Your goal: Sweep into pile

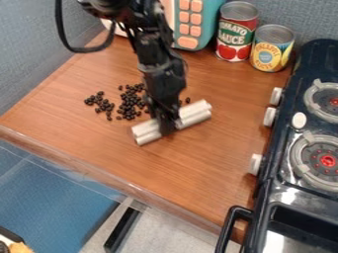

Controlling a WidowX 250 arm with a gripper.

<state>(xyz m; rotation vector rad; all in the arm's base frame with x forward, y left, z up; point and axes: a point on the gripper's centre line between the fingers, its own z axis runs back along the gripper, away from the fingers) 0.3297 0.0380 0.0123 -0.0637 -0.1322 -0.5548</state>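
Closest to me, at the bottom left, an orange-brown item [20,246] pokes in at the corner. A black handle [228,228] juts from the front of the toy stove [264,217], which runs up the right side with two grey burners [328,161] and pale knobs [255,164] facing the wooden counter [178,173]. On the counter, I have my claw [169,127] gripping the white double-roll sweeper [196,114] around its middle; the sweeper lies at a slant, its right end farther back. Just beyond it are the black beans [129,105], the task's thing, loosely scattered, mostly left of the claw, with a few to its right. At the back, a red tomato sauce can [235,34] stands beside a yellow pineapple can [271,49], right of a teal toy [204,29] with orange buttons. The grey wall [284,14] rises behind.
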